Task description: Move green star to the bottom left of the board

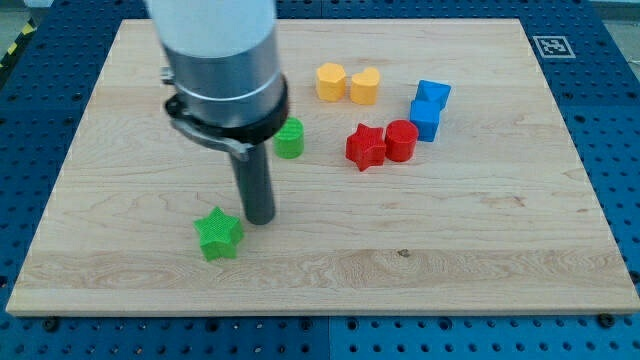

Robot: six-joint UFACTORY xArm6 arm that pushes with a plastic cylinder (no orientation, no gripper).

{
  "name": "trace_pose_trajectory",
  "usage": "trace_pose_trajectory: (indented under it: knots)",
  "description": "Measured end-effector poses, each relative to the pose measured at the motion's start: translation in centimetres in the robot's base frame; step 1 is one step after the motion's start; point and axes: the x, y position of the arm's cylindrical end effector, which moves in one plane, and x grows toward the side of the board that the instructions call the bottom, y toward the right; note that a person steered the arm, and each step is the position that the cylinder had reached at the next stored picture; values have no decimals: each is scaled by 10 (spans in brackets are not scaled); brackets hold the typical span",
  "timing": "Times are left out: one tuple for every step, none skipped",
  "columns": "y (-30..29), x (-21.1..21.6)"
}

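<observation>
Eight blocks on the table: two green, two yellow, two red, two blue. Green star lies flat, no long axis, just lower-left of my tip; no claw shows.

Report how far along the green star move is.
Partly done: the green star already lies in the board's lower left area, away from the other blocks. In hand: my tip stands just to the star's upper right, close beside it; contact cannot be told. Left: pushing it further toward the view's bottom-left corner.
</observation>
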Motion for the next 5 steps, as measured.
trace_pose_trajectory:
  knots:
    - [6,0]
    - [6,0]
    - [19,15]
    - [2,25]
    - [-67,25]
